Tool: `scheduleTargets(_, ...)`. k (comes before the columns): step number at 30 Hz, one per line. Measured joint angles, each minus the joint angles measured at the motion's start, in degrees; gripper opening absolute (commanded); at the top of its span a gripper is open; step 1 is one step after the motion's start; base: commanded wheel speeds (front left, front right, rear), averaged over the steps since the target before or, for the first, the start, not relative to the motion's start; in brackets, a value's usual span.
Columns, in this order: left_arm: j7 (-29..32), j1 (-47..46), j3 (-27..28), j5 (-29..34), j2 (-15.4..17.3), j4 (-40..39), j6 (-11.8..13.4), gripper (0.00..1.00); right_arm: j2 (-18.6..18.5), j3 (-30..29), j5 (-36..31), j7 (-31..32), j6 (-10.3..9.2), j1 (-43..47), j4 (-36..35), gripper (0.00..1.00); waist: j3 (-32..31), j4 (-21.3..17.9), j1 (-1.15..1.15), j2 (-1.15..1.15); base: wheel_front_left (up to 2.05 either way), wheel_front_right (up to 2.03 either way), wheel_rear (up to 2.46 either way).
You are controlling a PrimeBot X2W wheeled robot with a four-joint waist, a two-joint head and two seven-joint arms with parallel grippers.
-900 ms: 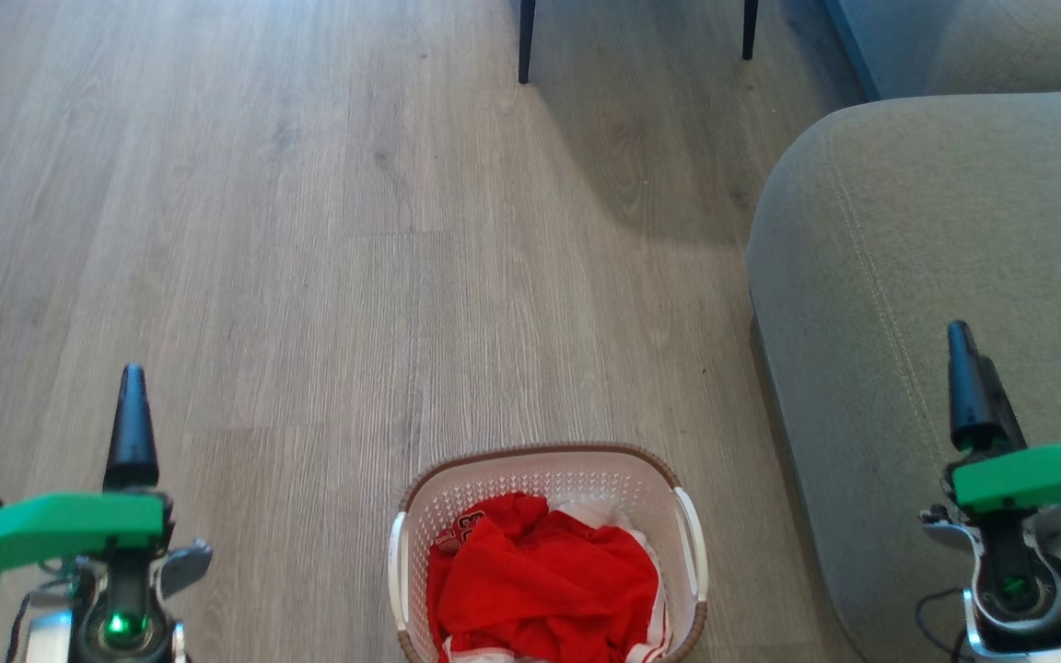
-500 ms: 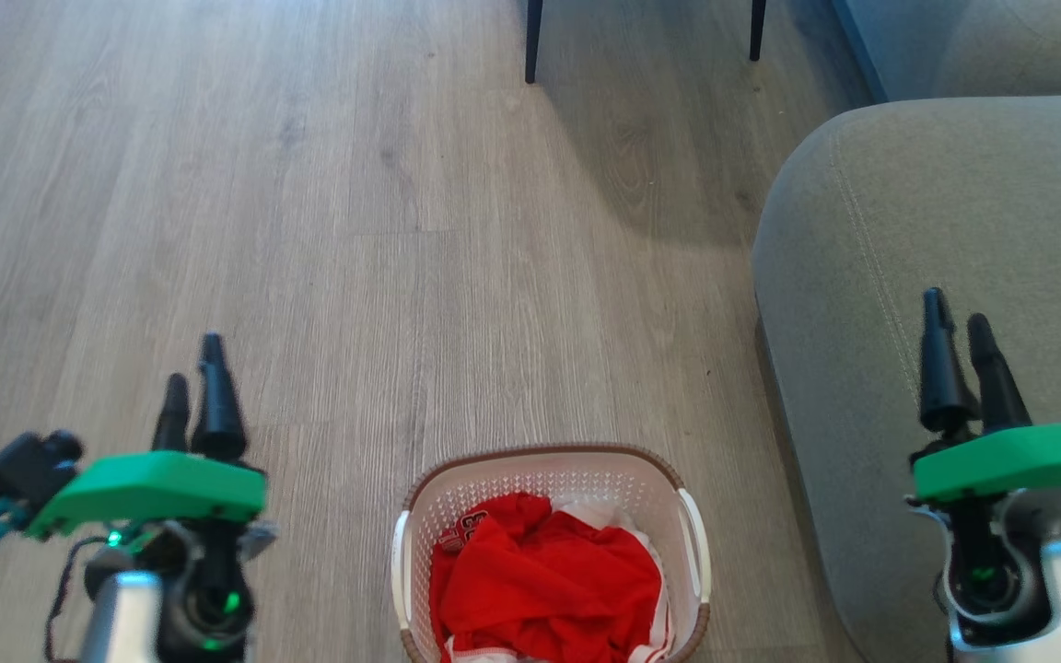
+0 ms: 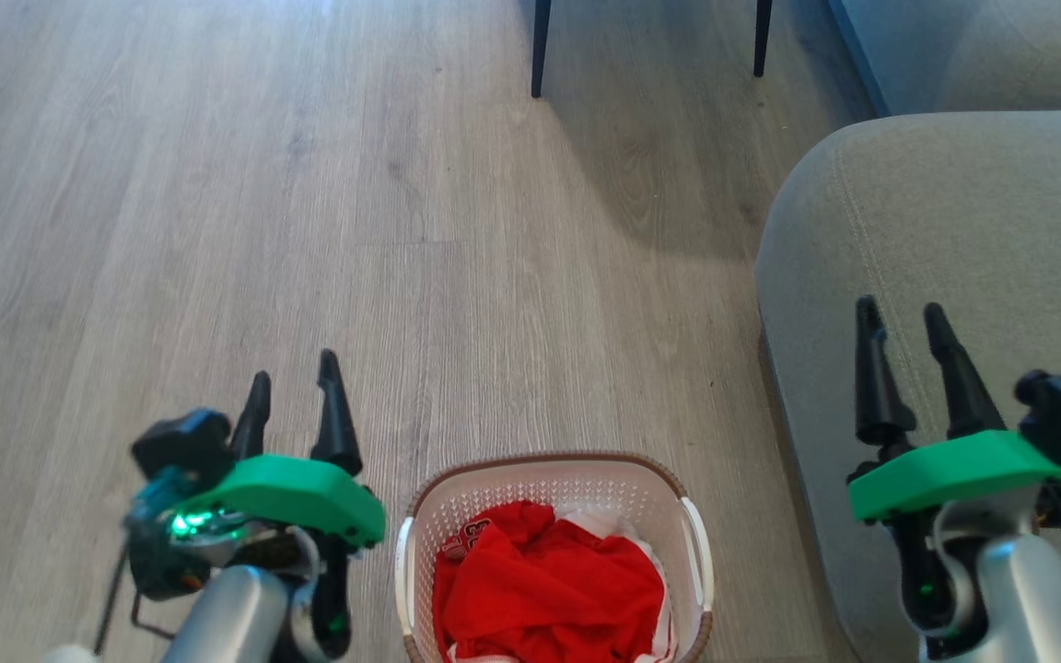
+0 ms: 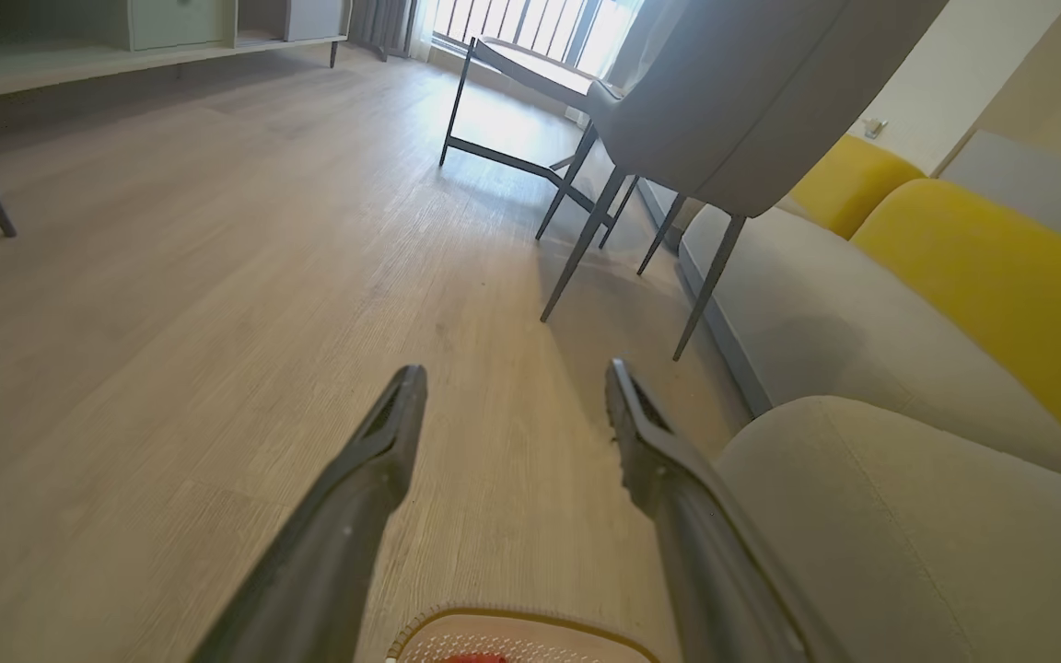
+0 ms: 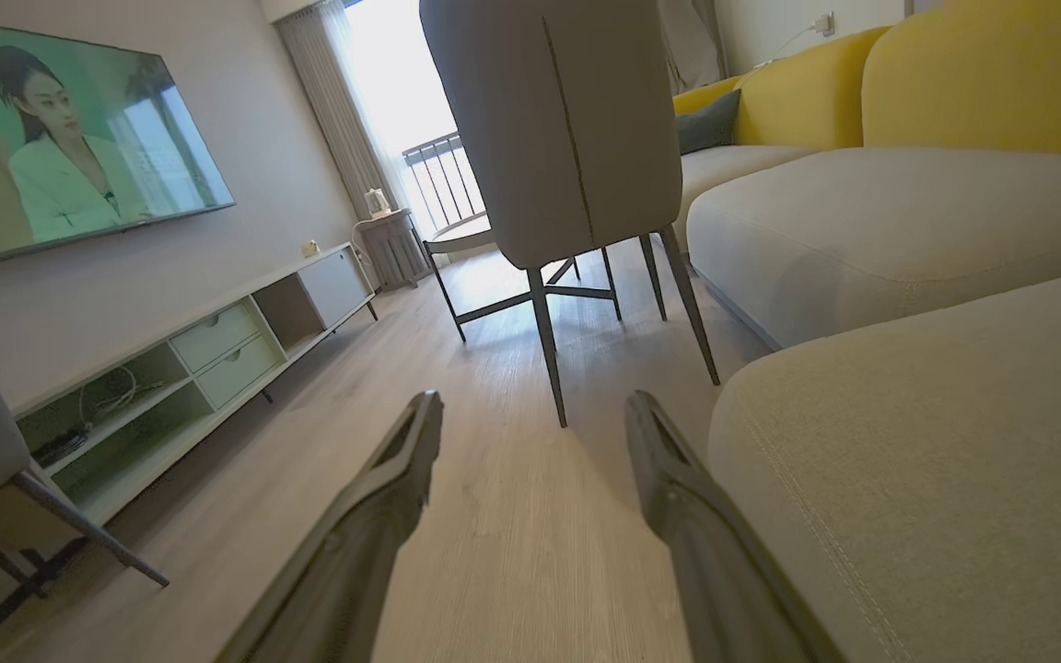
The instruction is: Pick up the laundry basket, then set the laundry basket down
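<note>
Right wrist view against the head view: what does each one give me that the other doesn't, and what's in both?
Right wrist view adds: a wall television, a low cabinet beneath it, a grey chair back and yellow cushions. Head view adds: the laundry basket on the floor with red clothes inside, and the left gripper, open, to its left. Both: the wood floor, the grey sofa, dark chair legs, and the right gripper, open and holding nothing.
</note>
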Motion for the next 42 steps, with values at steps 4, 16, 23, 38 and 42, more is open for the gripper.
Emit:
scheduleTargets(4, -0.7, -1.6, -5.1, 3.6, 2.2, 1.5, 3.9, 1.0, -0.2, 1.6, -4.6, -0.7, 0.0, 0.0, -0.1, 1.0, -0.2, 0.1, 0.0, 0.0, 0.0, 0.0, 0.0)
scheduleTargets(16, -2.8, -5.3, -15.1, 4.6, 5.4, 5.9, 8.5, 1.0, -1.2, 6.0, -8.0, -2.8, 0.0, 0.5, 4.2, 1.0, -1.4, 0.4, 0.0, 0.0, 0.0, 0.0, 0.0)
scheduleTargets(23, -3.8, -2.5, -7.0, 3.5, 1.7, 5.7, -2.1, 1.0, -1.6, 7.9, -6.1, -4.0, 0.0, 0.9, 7.7, 1.0, -2.1, 0.5, 0.0, 0.0, 0.0, 0.0, 0.0)
scheduleTargets(38, -6.7, -1.6, -2.1, 24.4, -1.8, -2.5, -2.6, 1.0, -0.6, 5.4, -14.2, -6.4, 0.0, 0.9, 1.7, 1.0, -1.5, 0.7, 0.0, 0.0, 0.0, 0.0, 0.0)
scheduleTargets(42, -7.2, -1.5, -1.3, 23.3, -2.7, -2.1, -3.3, 1.0, -0.6, 5.5, -16.3, -7.1, 0.0, 0.9, 1.8, 1.0, -1.4, 1.1, 0.0, 0.0, 0.0, 0.0, 0.0)
